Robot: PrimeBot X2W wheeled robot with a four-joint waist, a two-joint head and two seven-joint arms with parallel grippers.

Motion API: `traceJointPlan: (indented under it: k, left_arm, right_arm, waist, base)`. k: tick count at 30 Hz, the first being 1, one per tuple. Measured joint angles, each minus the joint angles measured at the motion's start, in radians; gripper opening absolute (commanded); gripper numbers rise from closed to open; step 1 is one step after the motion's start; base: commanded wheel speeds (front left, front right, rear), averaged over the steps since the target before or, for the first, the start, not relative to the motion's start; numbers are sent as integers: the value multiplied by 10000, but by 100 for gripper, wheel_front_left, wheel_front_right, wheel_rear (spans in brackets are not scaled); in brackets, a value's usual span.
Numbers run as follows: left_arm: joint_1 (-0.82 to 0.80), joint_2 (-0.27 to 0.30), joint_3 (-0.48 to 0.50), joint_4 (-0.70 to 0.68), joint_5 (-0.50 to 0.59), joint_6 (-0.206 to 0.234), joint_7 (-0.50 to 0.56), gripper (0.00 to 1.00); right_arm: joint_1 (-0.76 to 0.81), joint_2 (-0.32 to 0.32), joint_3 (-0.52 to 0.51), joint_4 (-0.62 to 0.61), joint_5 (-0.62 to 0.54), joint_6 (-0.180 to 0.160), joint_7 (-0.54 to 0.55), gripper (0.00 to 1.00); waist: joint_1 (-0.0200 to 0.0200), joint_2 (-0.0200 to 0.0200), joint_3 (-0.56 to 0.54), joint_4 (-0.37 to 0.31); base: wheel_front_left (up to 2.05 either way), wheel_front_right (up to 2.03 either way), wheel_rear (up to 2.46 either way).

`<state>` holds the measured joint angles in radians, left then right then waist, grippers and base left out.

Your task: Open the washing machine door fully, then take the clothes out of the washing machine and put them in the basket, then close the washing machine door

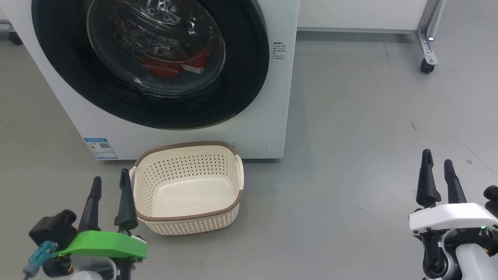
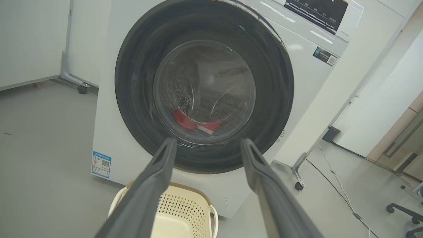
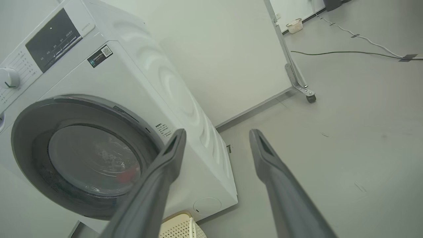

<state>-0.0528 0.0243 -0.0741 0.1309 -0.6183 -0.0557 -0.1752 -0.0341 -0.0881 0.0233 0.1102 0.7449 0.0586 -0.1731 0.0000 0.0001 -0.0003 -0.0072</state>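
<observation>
The white washing machine [image 1: 268,112] stands ahead with its black-ringed washing machine door [image 1: 241,77] flush against the front. Red clothes [image 1: 167,66] with a white band lie in the drum behind the glass, also seen as clothes [image 2: 191,123] in the left wrist view. The cream basket [image 1: 186,217] sits on the floor just below the door, with nothing in it. My left gripper [image 1: 109,181] is open beside the basket's left handle. My right gripper [image 1: 438,161] is open far to the right, over bare floor. Door [image 3: 29,132] and basket [image 3: 180,228] appear left of the right gripper's fingers.
Grey floor stretches to the right of the machine. A white panel on a metal leg with a castor [image 1: 427,66] stands at the back right. Cables [image 3: 347,52] run across the floor further off, and an office chair base [image 2: 404,211] sits at the far right.
</observation>
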Motion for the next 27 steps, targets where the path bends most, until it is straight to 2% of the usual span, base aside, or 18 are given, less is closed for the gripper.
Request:
traceJointPlan:
  k: [17, 23, 27]
  left_arm:
    - [10, 67, -909, 853, 2880, 1064, -562, 100]
    - [20, 102, -1152, 1248, 3471, 1310, -742, 100]
    - [18, 102, -1258, 1509, 3476, 1394, -757, 100]
  right_arm:
    - [-150, -332, 1104, 433, -2673, -360, -458, 100]
    - [-195, -514, 1534, 675, -3710, -514, -527, 100]
    - [-196, -516, 1674, 855, -3779, -514, -508, 100]
  waist:
    - [0, 0, -19, -16]
    - [0, 0, -38, -32]
    - [0, 0, -46, -34]
  base:
    - [0, 0, 0]
    - [0, 0, 0]
    - [0, 0, 0]
